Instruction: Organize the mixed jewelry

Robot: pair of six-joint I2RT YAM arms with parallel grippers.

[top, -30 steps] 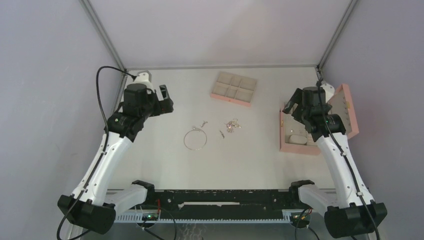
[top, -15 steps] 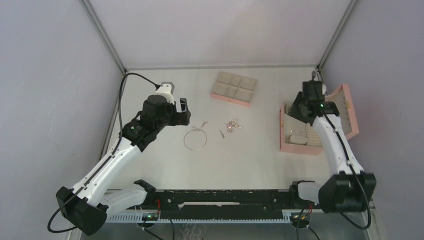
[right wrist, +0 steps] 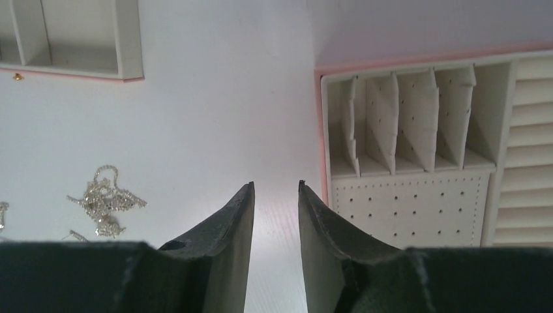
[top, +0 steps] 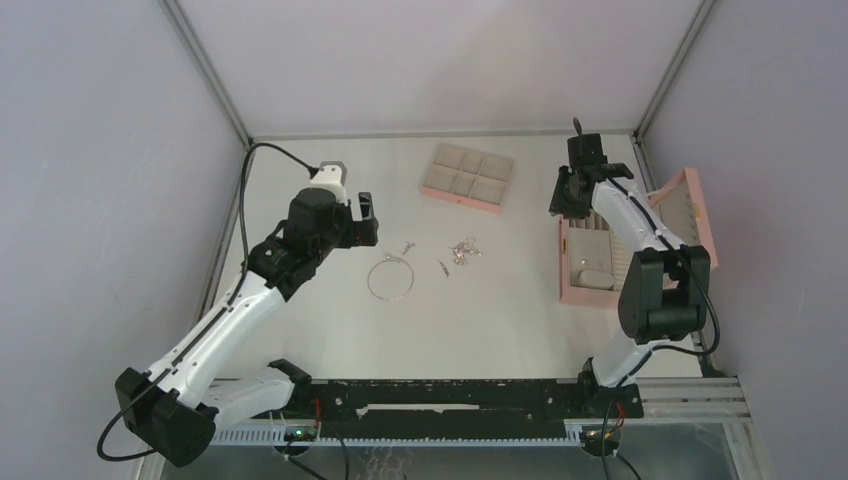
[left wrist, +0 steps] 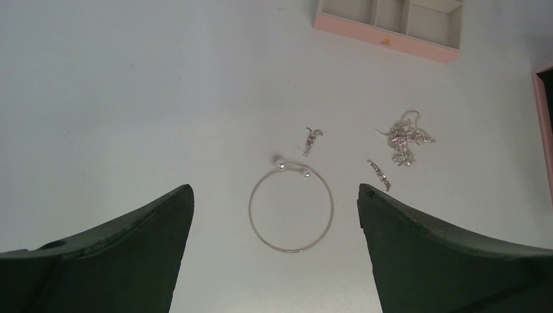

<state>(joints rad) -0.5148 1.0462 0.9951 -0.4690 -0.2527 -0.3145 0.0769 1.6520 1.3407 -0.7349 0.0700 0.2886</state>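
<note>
- Nearward of the pink tray [left wrist: 385, 42]: wire hoop [left wrist: 250, 208], chain cluster [left wrist: 405, 137] and small pieces [left wrist: 312, 140], loose and flat.
- Hoop looks light, springy, slippery; I'd pinch across the wire by its ball ends.
- My left gripper [left wrist: 275, 189]: jaws wide apart, empty.
- My right gripper [right wrist: 276, 189], right of tray: narrow gap, empty.

Hoop [left wrist: 250, 208]: thin wire, bright polished metal, two small ball ends. Chain cluster [left wrist: 405, 137] at 2 o'clock from it: same silvery metal, glittery. Small bits [left wrist: 312, 140] between them: shiny metal. Surface [left wrist: 130, 98]: smooth, matt, pale grey. Tray [left wrist: 365, 34] at 1 o'clock: smooth pink outer wall, tiny gold-tone knob [left wrist: 386, 42], matt beige lining, material unclear. Box [right wrist: 319, 130]: pink rim, matt cream inserts, one perforated panel [right wrist: 407, 208]. Left claw [left wrist: 274, 189] and right claw [right wrist: 276, 186]: dark, matt, plastic look; the right one's inner faces show slight sheen. Arm shells [top: 215, 325]: glossy white.
</note>
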